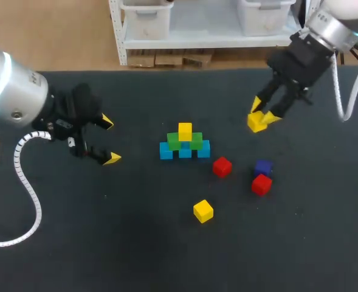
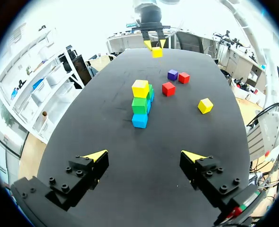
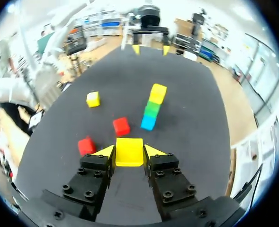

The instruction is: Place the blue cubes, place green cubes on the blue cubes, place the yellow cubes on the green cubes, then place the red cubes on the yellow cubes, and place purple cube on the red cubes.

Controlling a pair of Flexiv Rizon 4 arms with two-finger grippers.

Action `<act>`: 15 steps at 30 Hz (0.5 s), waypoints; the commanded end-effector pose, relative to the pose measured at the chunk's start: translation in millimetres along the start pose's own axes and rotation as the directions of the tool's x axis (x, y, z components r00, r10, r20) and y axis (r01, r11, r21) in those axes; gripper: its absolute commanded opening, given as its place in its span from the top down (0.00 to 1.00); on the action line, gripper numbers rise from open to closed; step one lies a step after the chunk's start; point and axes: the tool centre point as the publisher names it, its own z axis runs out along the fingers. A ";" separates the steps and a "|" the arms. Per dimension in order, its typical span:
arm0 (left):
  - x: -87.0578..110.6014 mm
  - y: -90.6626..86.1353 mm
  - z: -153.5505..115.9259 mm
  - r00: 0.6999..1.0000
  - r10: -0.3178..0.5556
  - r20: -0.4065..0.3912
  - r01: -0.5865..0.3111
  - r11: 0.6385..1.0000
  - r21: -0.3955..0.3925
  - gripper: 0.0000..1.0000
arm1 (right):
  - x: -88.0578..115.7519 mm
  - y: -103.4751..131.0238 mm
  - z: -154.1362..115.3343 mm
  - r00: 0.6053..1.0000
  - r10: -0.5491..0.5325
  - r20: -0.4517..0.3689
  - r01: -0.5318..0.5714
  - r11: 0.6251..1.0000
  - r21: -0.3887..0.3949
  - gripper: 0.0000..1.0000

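In the head view the right hand (image 1: 262,112) sits in the upper right of the frame. Its two yellow-tipped fingers are drawn in against opposite sides of the held yellow cube (image 1: 257,123). The right wrist view shows that cube filling the gap between the fingers.

The left hand (image 1: 110,140) is at the left of the frame, spread wide with nothing in it. The left wrist view shows only bare desk (image 1: 136,243) between its tips.

At the centre of the frame stands a small pyramid:
- Three blue cubes (image 1: 166,151) lie in a row on the desk.
- Two green cubes (image 1: 174,142) sit on the blue ones.
- The stacked yellow cube (image 1: 185,130) rests on top.

To the right of the pyramid lies the upper red cube (image 1: 222,166). Further right, the purple cube (image 1: 263,166) sits just above and touching the lower red cube (image 1: 261,184). The loose yellow cube (image 1: 203,210) lies alone below the pyramid, well apart from it.
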 end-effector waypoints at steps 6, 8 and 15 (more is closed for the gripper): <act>2.8 -0.5 -1.0 1.000 0.004 0.011 -0.004 1.000 0.001 0.00 | -28.8 -9.8 24.4 0.978 0.205 -0.045 -0.175 0.916 0.362 1.00; 2.8 -0.5 -1.0 1.000 0.004 0.011 -0.004 1.000 0.001 0.00 | -32.5 -13.1 28.3 0.976 0.216 -0.039 -0.187 0.914 0.360 1.00; 2.8 -0.5 -1.0 1.000 0.004 0.011 -0.004 1.000 0.001 0.00 | -44.7 -20.2 38.8 0.972 0.234 -0.029 -0.209 0.911 0.354 1.00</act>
